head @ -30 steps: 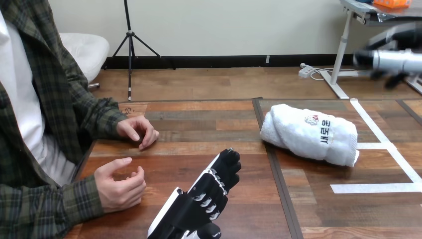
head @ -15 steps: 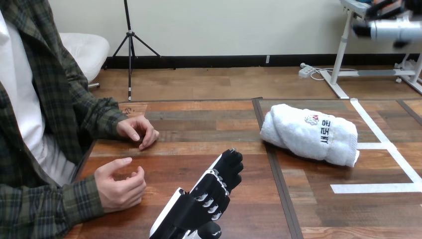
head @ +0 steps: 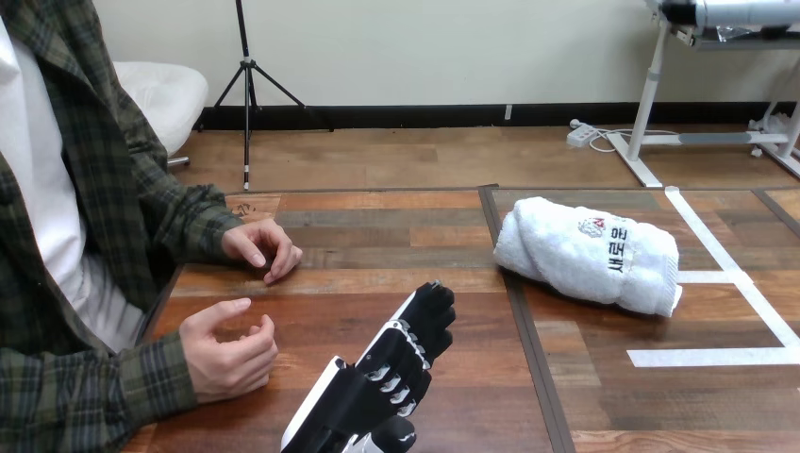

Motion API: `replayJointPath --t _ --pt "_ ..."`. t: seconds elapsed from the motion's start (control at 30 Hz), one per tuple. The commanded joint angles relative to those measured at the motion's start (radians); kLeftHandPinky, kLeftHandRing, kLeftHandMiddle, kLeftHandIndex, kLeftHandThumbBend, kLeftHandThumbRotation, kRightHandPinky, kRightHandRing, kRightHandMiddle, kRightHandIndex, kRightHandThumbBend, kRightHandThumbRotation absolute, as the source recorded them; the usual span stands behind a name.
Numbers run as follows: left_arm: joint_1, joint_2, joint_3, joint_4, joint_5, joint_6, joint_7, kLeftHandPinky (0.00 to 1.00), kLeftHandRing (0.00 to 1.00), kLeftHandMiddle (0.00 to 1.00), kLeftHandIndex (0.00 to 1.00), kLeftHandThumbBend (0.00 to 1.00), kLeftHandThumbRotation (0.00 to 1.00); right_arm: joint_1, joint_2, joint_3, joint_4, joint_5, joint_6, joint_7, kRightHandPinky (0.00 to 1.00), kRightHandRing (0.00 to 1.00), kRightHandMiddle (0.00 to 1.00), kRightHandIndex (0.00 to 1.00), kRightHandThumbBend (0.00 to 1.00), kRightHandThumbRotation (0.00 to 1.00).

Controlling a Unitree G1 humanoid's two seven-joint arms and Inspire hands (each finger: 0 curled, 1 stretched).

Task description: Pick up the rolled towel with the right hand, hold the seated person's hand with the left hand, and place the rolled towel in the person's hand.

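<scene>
The rolled white towel lies on the table's right half, with nothing touching it. My left hand hovers low over the near middle of the table, open, fingers straight and pointing away. It is to the right of the person's nearer hand and apart from it. That hand rests on its edge with loosely curled fingers. The person's farther hand lies on the table behind it. My right arm's silver forearm runs along the top right edge, high above the towel, ending in a black tip, my right hand.
The wooden table has a dark seam running front to back between my left hand and the towel. White tape lines mark the right half near the towel. The person's sleeved forearm lies along the near left corner.
My right arm has risen from the upper right to the view's top edge. My left hand, the towel and the person's hands have stayed in place.
</scene>
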Motion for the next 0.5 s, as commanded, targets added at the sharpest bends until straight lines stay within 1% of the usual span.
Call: replayJointPath --t 0.0,0.13,0.27,0.37,0.47 --pt "-0.051 -0.052 -0.026 -0.105 0.017 -0.061 0.027 0.99 0.99 0.99 0.97 1.0 0.63 -0.254 0.057 0.139 0.402 -0.084 -0.227 -0.149 0.59 0.7 0.73 0.78 0.91 0.58" --pt "-0.043 -0.046 -0.027 -0.11 0.015 -0.064 0.027 0.99 0.99 0.99 0.97 1.0 0.64 -0.26 0.077 0.166 0.503 -0.091 -0.293 -0.174 0.63 0.74 0.77 0.79 0.88 0.6" --pt "-0.039 -0.044 -0.027 -0.113 0.012 -0.075 0.024 0.99 0.99 0.99 0.97 1.0 0.64 -0.264 0.099 0.191 0.574 -0.104 -0.314 -0.191 0.68 0.78 0.8 0.79 0.88 0.61" --pt "-0.029 -0.04 -0.029 -0.126 0.011 -0.068 0.025 1.0 0.99 0.99 0.97 1.0 0.63 -0.265 0.118 0.209 0.626 -0.109 -0.326 -0.196 0.69 0.79 0.81 0.8 0.89 0.63" --pt "-0.023 -0.037 -0.03 -0.134 0.002 -0.066 0.02 1.0 0.99 0.99 0.97 1.0 0.63 -0.255 0.127 0.24 0.666 -0.127 -0.364 -0.21 0.68 0.78 0.8 0.8 0.88 0.64"
